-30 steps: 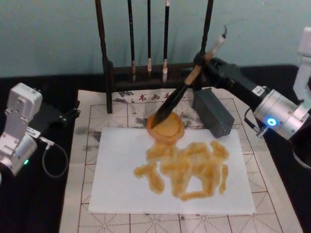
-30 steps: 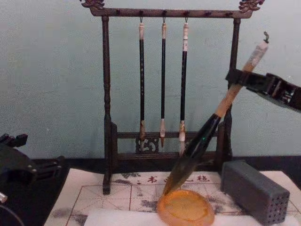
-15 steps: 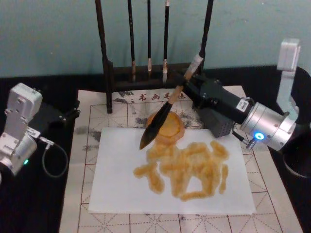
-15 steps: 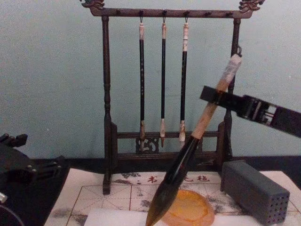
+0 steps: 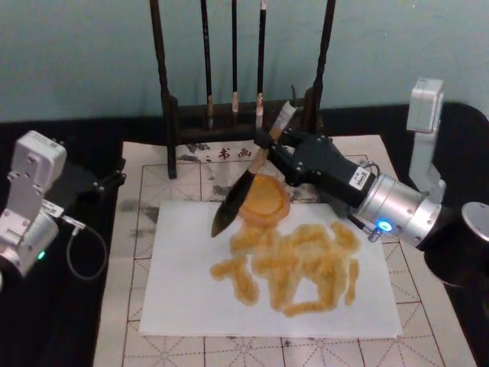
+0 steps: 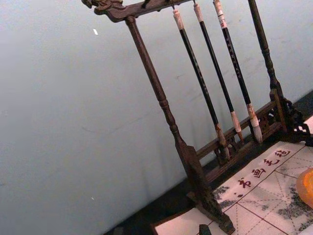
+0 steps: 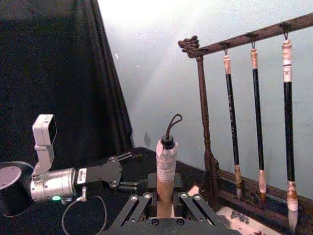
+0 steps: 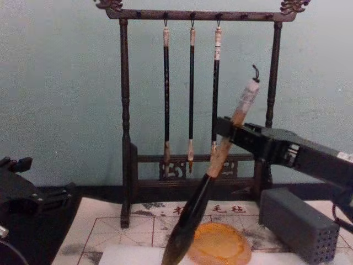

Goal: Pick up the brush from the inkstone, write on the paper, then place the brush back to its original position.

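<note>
One brush [image 5: 248, 176], clamped in the right gripper's [image 5: 273, 141] jaws, tilts with its tuft over the paper [image 5: 183, 290] at the inkstone's [image 5: 264, 201] 8 o'clock; mid-writing, I judge, so lower it gently next; left gripper [image 5: 107, 182] parked at 9 o'clock.

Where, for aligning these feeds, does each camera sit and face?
Head: high, looking down at the paper; both arms show, left gripper parked at left.
Chest: low, looking forward at the brush rack; right gripper enters from the right.
Left wrist: on the parked arm, facing the brush rack.
Right wrist: looks along the brush its gripper clamps; left gripper beyond.
Shared: head and chest both see the inkstone.
</note>
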Available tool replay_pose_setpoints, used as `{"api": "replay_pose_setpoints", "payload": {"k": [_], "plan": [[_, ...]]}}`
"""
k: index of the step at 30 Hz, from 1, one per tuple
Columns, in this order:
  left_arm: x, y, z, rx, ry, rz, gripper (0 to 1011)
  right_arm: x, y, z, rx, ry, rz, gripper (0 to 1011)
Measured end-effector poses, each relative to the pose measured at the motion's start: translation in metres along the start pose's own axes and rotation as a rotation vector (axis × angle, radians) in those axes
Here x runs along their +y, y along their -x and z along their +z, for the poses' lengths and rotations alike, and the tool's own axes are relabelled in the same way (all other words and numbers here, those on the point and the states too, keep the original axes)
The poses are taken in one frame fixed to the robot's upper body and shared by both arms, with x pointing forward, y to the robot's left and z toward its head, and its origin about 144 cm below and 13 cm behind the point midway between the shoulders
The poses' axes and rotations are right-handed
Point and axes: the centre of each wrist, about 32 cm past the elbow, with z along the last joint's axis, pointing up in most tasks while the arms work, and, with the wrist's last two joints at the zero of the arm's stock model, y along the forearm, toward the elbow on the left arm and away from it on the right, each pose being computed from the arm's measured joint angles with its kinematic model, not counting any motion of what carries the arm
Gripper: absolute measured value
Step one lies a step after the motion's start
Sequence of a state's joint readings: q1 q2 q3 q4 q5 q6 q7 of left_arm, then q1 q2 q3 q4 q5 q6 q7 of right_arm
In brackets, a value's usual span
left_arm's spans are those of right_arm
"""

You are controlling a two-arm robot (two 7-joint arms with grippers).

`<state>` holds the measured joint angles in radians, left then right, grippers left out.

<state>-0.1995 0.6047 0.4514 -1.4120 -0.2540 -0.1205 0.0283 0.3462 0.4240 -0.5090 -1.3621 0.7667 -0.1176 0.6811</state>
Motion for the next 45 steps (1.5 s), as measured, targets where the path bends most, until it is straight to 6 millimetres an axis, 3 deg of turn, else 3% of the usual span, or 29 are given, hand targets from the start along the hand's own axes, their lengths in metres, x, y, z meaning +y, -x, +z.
{"api": "replay_pose_setpoints", "payload": {"k": [30,45], "plan": [[0.000,0.000,0.000,0.000,0.000,0.000,1001,0.025,0.000,-0.018,-0.020,-0.015,0.049,194],[0.000,0.000,0.000,0.000,0.000,0.000,1001,0.024,-0.001,-0.022,-0.038,0.007,0.050,194]]}}
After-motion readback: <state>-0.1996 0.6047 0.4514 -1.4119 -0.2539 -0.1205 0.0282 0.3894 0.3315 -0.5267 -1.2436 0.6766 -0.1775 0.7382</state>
